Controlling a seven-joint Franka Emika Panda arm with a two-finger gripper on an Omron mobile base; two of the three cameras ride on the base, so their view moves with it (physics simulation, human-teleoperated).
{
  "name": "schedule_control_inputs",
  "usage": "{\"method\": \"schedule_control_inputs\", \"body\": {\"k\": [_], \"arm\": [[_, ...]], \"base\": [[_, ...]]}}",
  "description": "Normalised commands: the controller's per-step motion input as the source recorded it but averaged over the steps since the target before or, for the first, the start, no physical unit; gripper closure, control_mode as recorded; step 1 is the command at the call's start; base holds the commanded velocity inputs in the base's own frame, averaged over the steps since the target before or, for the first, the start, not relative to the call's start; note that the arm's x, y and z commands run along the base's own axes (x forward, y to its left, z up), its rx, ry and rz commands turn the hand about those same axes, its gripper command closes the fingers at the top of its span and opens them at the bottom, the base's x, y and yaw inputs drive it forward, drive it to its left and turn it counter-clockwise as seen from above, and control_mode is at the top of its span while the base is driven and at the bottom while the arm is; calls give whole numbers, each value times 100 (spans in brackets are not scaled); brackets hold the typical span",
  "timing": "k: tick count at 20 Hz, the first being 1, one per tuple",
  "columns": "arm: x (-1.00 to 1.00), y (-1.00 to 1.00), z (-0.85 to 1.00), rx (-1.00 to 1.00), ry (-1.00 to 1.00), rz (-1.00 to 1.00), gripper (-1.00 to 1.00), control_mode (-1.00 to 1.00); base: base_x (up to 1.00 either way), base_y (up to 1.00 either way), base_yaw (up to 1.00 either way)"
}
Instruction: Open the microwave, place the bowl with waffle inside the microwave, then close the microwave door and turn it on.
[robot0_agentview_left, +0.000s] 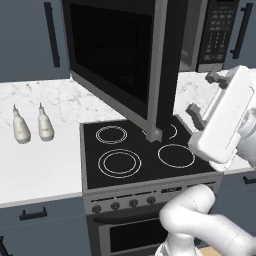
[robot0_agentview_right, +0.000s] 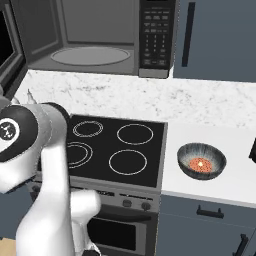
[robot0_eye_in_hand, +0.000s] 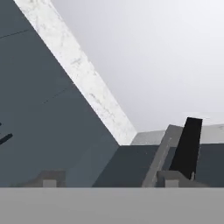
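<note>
From my right base camera I see the microwave (robot0_agentview_right: 100, 37) standing open above the stove (robot0_agentview_right: 117, 150), its grey cavity and round glass turntable (robot0_agentview_right: 90, 55) exposed, keypad panel (robot0_agentview_right: 156, 35) at its right. A sliver of the microwave door (robot0_agentview_right: 9, 42) hangs at the far left edge. The bowl (robot0_agentview_right: 201, 160) sits on the white counter (robot0_agentview_right: 220, 185) just right of the stove, upright, with the waffle (robot0_agentview_right: 201, 164) inside it. My arm (robot0_agentview_right: 35, 165) fills the lower left. A dark blue cabinet (robot0_agentview_right: 220, 40) hangs right of the microwave.
</note>
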Motion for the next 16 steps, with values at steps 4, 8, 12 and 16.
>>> {"method": "schedule_control_inputs", "body": {"k": [4,8,12,16], "arm": [[21,-99,90,10,66,-5,-100,-100],[90,-76,22,-5,90,-9,-100,-100],[63,-65,0,-8,83,-1,-100,-100],[-47,-97,23,7,25,25,-100,-100]], "base": [[0,0,0],[0,0,0],[0,0,0],[0,0,0]]}}
